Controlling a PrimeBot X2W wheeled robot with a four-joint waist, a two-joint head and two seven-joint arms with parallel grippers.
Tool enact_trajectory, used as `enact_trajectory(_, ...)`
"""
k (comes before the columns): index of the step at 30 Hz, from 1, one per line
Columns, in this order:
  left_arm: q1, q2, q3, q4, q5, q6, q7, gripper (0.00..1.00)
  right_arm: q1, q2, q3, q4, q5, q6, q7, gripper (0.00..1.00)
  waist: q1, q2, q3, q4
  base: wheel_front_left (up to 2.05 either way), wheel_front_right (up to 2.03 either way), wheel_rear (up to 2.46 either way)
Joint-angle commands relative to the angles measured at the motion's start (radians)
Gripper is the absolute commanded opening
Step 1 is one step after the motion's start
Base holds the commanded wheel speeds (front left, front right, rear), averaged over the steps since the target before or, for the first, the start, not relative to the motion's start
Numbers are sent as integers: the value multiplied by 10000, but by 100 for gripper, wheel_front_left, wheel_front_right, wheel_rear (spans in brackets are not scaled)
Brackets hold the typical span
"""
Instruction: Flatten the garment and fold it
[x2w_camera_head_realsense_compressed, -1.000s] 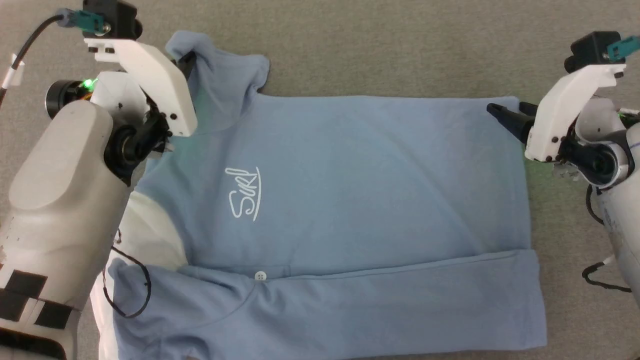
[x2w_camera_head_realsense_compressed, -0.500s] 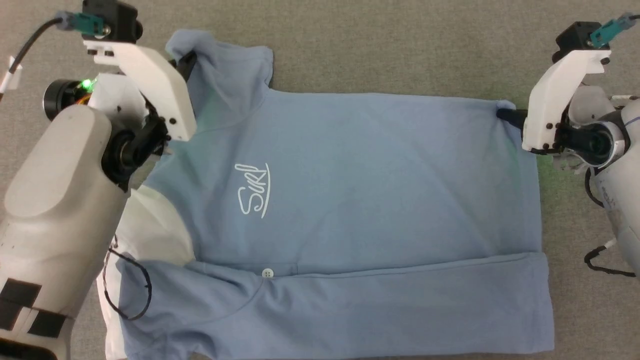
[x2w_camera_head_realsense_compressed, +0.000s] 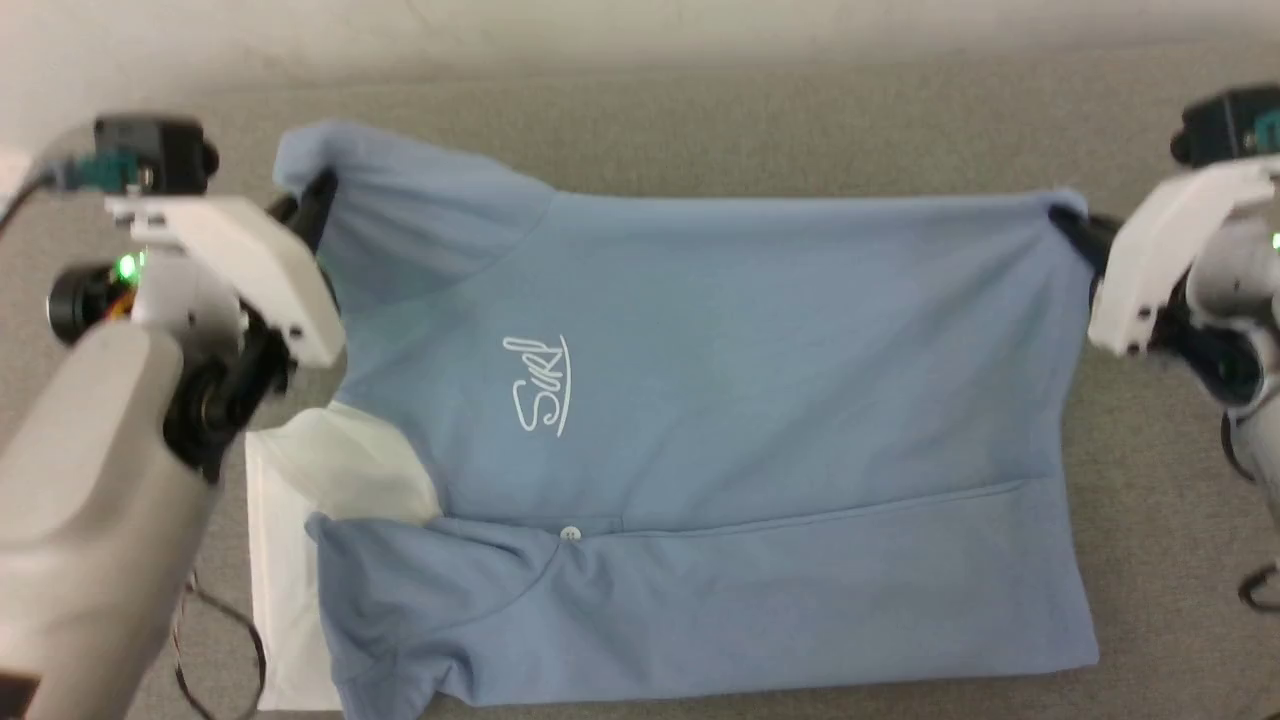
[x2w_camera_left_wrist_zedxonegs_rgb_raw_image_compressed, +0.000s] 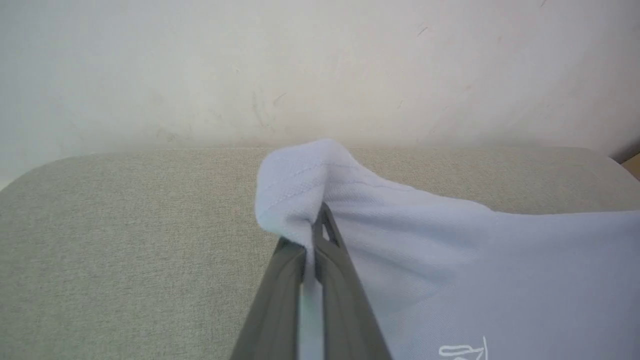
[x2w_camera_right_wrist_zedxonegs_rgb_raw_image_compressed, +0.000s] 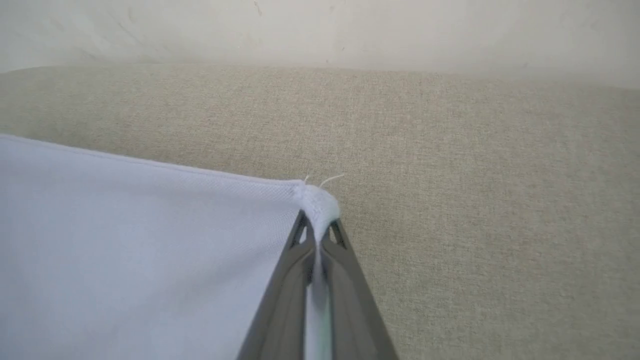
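Both clamped on garment (x2w_camera_head_realsense_compressed: 750, 350) corners: L end effector (x2w_camera_left_wrist_zedxonegs_rgb_raw_image_compressed: 317, 225), R end effector (x2w_camera_right_wrist_zedxonegs_rgb_raw_image_compressed: 316, 227); chest script (x2w_camera_head_realsense_compressed: 541, 385) "Surf".

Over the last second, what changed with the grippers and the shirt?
The right gripper, open beside the far right corner of the garment a second ago, moved in and closed on that corner; the far edge now stretches between both grippers. The head camera also tilted. Unchanged: the left gripper stays shut on the far left sleeve end, and the near fold with the button lies as before.
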Motion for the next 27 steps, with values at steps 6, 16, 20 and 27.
enact_trajectory(6,2960,477,568,-1521,-517,962,-855,0,2078,-260,209,-716,287,-21,-792,0,1,0,-1367,41,0,0,0)
enact_trajectory(16,7062,184,286,-3253,-1300,2046,-1025,0,4844,179,-399,-216,786,-21,-1993,9,1,0,-1739,296,0,0,0)
enact_trajectory(20,7431,-122,215,-2974,-1349,2094,-1341,100,5369,274,-638,-155,664,-21,-2481,100,1,0,-1858,374,0,0,0)
enact_trajectory(27,7672,-419,262,-2626,-529,2136,-3141,100,6789,1,-1465,-1561,111,-21,-3372,100,1,0,-2256,480,0,0,0)
